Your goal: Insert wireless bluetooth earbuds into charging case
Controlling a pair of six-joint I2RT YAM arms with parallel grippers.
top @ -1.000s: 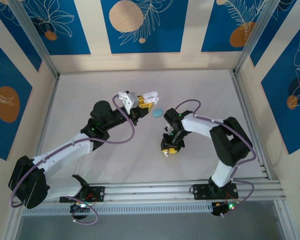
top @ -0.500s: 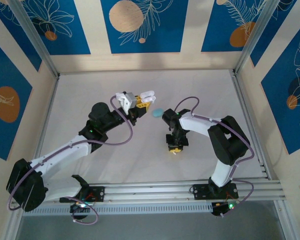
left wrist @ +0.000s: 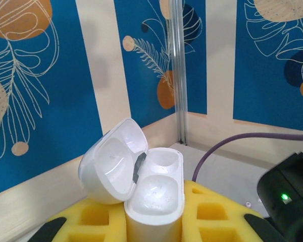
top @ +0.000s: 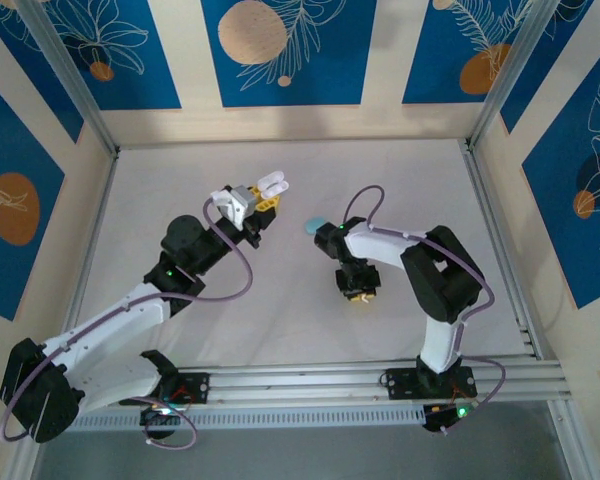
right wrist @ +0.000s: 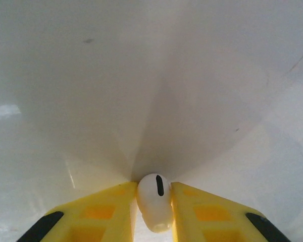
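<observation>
Left claw (top: 263,197) clamped on white charging case (left wrist: 154,194), lid (left wrist: 110,166) flipped open toward 9 o'clock, both wells empty. Right claw (top: 357,292) pinching white earbud (right wrist: 154,201) between yellow pads (right wrist: 101,212), low over table (top: 420,180). Light blue oval item (top: 314,226) on table, 11 o'clock from right claw.

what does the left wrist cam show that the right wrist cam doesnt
Left wrist, not right wrist: an open white charging case with its lid hinged back and no bud visible inside, blue patterned wall panels, a purple cable. Right wrist, not left wrist: a white earbud with a black slit on it. Shared: a yellow-padded gripper shut on a white item: left gripper on the case, right gripper on the earbud.
</observation>
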